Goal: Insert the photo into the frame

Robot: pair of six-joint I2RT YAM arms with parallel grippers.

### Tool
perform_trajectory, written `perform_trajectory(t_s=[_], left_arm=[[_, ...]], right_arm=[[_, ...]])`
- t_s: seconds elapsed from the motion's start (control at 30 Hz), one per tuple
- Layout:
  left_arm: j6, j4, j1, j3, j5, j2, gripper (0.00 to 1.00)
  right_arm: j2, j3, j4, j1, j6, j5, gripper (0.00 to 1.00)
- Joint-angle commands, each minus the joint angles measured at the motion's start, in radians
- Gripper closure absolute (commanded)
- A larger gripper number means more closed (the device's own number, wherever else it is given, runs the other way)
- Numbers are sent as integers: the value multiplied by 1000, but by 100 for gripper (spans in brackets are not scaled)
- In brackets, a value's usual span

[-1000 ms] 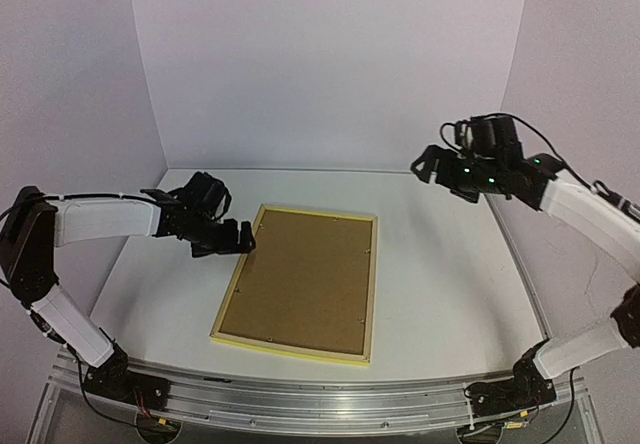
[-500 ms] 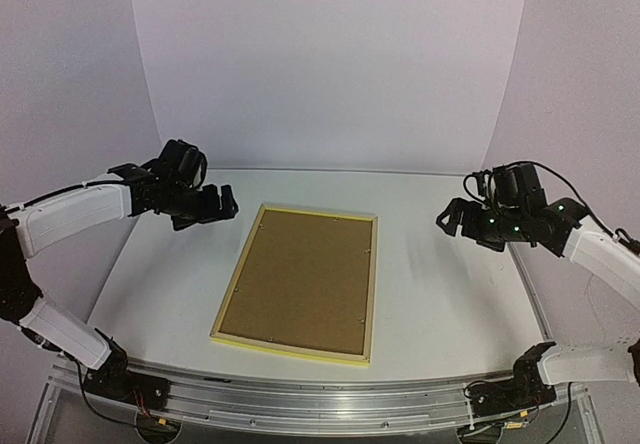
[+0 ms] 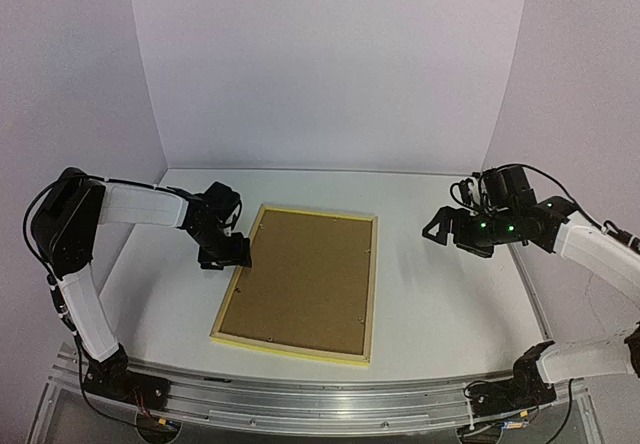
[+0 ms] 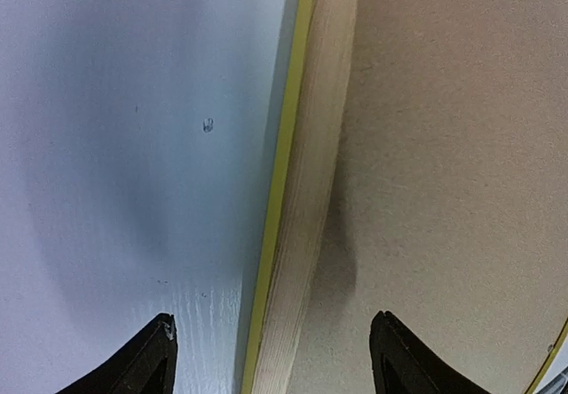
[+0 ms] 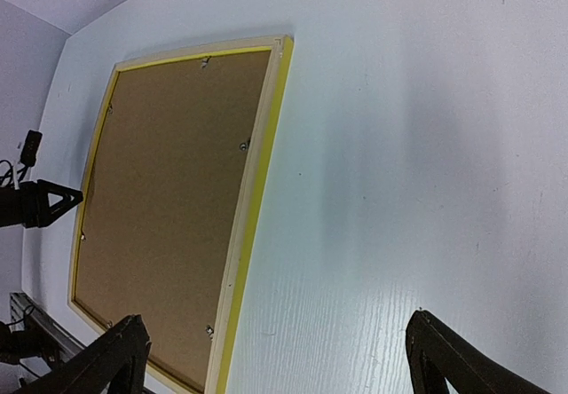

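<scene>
The frame (image 3: 290,348) lies face down in the middle of the table, its pale wood back up and a thin yellow edge showing. A brown backing board (image 3: 305,279) fills it. The photo is out of view. My left gripper (image 3: 238,257) is low at the frame's left rail (image 4: 311,190) and open. One fingertip (image 4: 160,358) is over the table and the other over the backing board (image 4: 461,145). Neither touches the rail. My right gripper (image 3: 437,227) hangs open and empty above the bare table, to the right of the frame (image 5: 255,163).
The white table (image 3: 440,304) is closed in by white walls at the back and sides. An aluminium rail (image 3: 300,404) runs along the near edge. Small metal tabs (image 5: 242,145) hold the backing board (image 5: 169,172). The left gripper's tip (image 5: 44,206) shows beyond the frame.
My left gripper swung out to the left, then came down over the frame's left rail, its jaws a little narrower. My right arm dropped from high at the back but is still well above the table.
</scene>
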Motion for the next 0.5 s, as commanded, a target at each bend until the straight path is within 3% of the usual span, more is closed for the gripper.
perform_trajectory(t_s=[0.0,0.23,0.3,0.33,0.4,0.47], left_arm=[[-1,21,-11,56,29,81,33],[-23,25,-24,81,29,169,70],[-37,17,-28,89,34,186,93],[-48,2,-29,99,35,190,99],[-84,-64,-40,139,12,189,100],[-127,-155,-53,190,-17,165,100]], right_arm=[[13,2,1,2,-35,-27,2],[24,-4,1,2,-79,-74,2],[35,0,6,3,-108,-113,2],[45,8,9,7,-123,-139,2],[71,33,21,55,-183,-147,2],[99,59,45,183,-281,-66,2]])
